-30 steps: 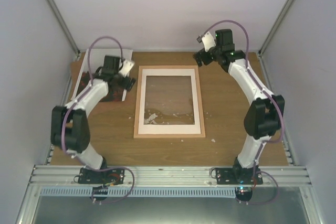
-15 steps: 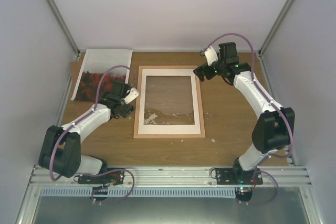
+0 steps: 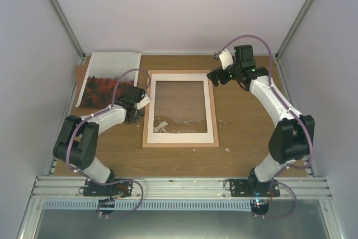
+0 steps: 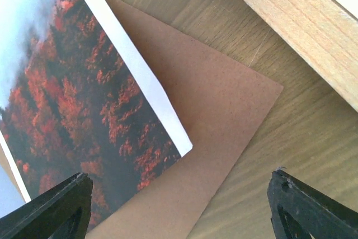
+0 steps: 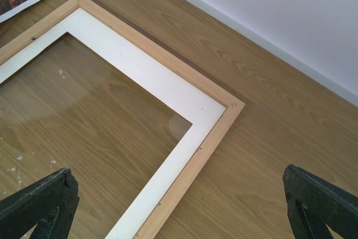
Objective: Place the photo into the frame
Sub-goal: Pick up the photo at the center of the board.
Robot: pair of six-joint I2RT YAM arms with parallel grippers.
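Observation:
The photo (image 3: 106,79), red-orange hills with a white border, lies at the far left on a brown backing board (image 3: 80,74). The light wood frame (image 3: 146,110) lies flat mid-table. My left gripper (image 3: 133,110) hangs open just left of the frame. In the left wrist view it (image 4: 179,211) sits low over the photo's (image 4: 84,99) near corner and the board's (image 4: 218,110) corner, holding nothing. My right gripper (image 3: 215,76) is open above the frame's far right corner (image 5: 224,113), its fingers (image 5: 319,200) wide apart and empty.
Small white scraps (image 3: 162,124) lie inside the frame's pane, and others (image 3: 227,150) on the wood near its right side. Grey enclosure walls and metal posts (image 3: 59,15) close in the table on both sides and at the back.
My left gripper came from the photo's right edge, swung toward the near side and settled at the photo's near right corner. The right gripper dropped slightly toward the frame's far corner, then held.

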